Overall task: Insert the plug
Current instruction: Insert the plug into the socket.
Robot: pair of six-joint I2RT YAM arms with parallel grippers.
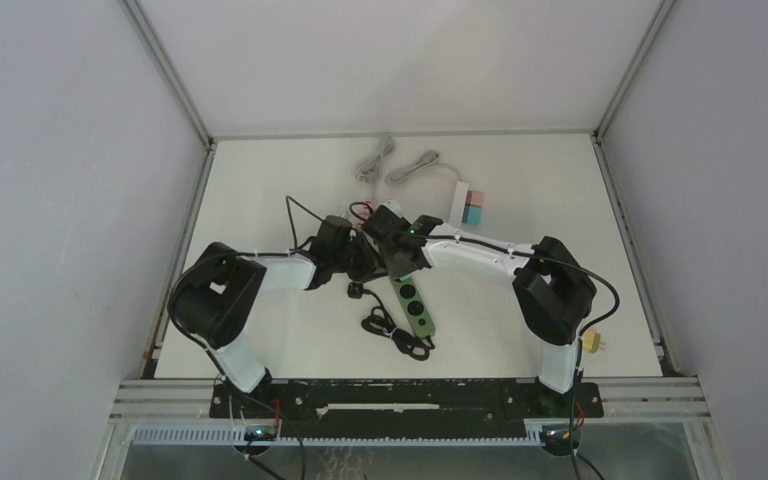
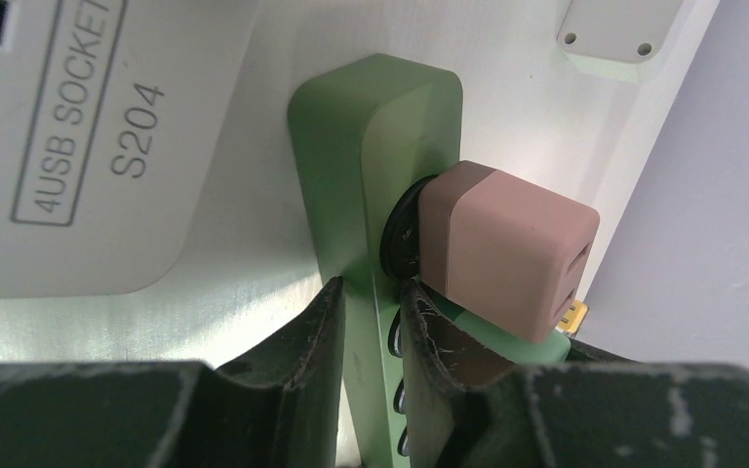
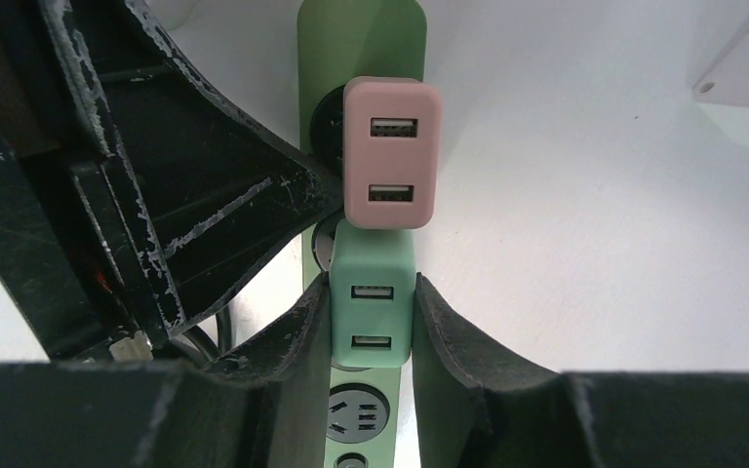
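You see: white worktop [image 1: 260, 190] | green power strip [image 1: 417, 303] lying mid-worktop, black cord [image 1: 397, 335] bunched just beside its near end | grey cables [image 1: 412, 167], white socket block [image 1: 457, 203] at far edge | yellow plug [image 1: 592, 341] near-right.

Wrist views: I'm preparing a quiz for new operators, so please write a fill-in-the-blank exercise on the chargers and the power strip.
The right gripper is shut on the mint charger, whose face shows ____ USB ports. The end-socket charger is ____ in colour. The left gripper is shut on the ____ power strip.
Missing words: two, pink, green.
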